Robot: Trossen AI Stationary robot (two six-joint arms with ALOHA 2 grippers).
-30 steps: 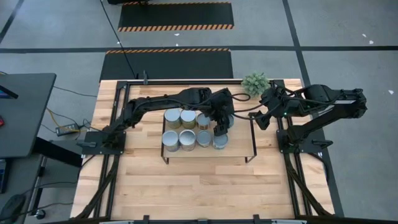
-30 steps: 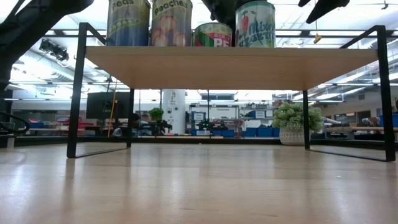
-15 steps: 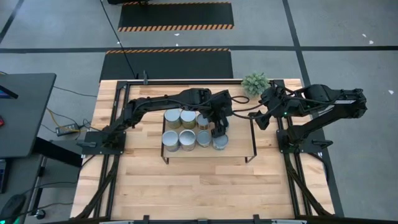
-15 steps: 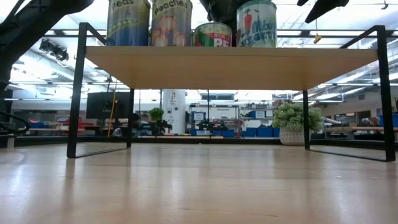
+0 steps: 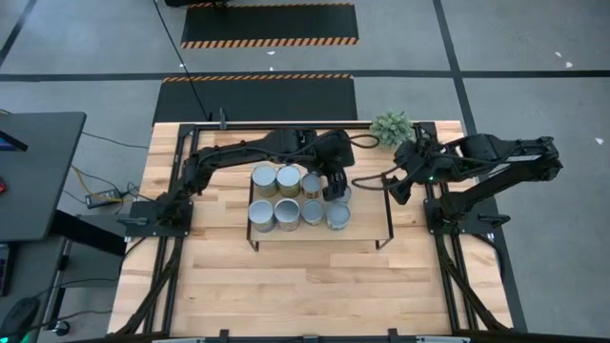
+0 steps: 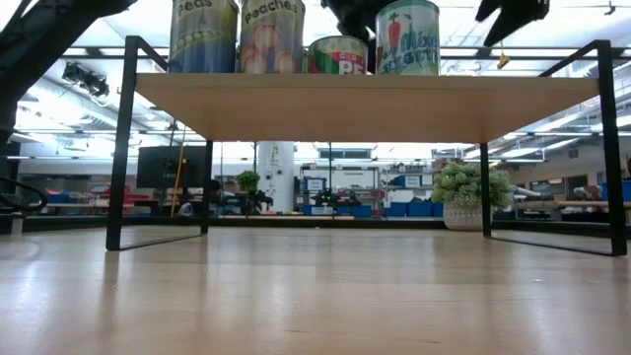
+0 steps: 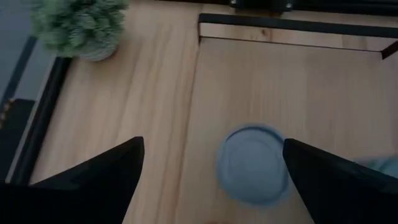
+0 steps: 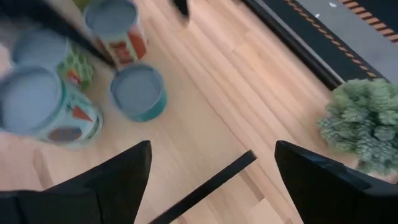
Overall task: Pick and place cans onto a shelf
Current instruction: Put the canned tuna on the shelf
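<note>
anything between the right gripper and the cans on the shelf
Only bare light-wood shelf board and its thin black end rod; the high view and right wrist view show it. The right gripper hovers open beside the metal cans.

**Wood, metal and printed labels**

The shelf [image 6: 365,106] is smooth, pale matt wood on thin matt black metal rods. The cans [image 5: 288,197] have dull metal tops and glossy printed labels. The table [image 5: 286,286] is lightly sheened plank wood.

Eight cans [image 5: 259,214] on one shelf [image 5: 367,217], four wide ones [image 5: 286,211] with bright silver tops, four small ones [image 5: 312,211] with blue-grey tops, one green plant [image 5: 392,126], two dark arms [image 5: 238,157], one wooden table [image 5: 286,286].
</note>
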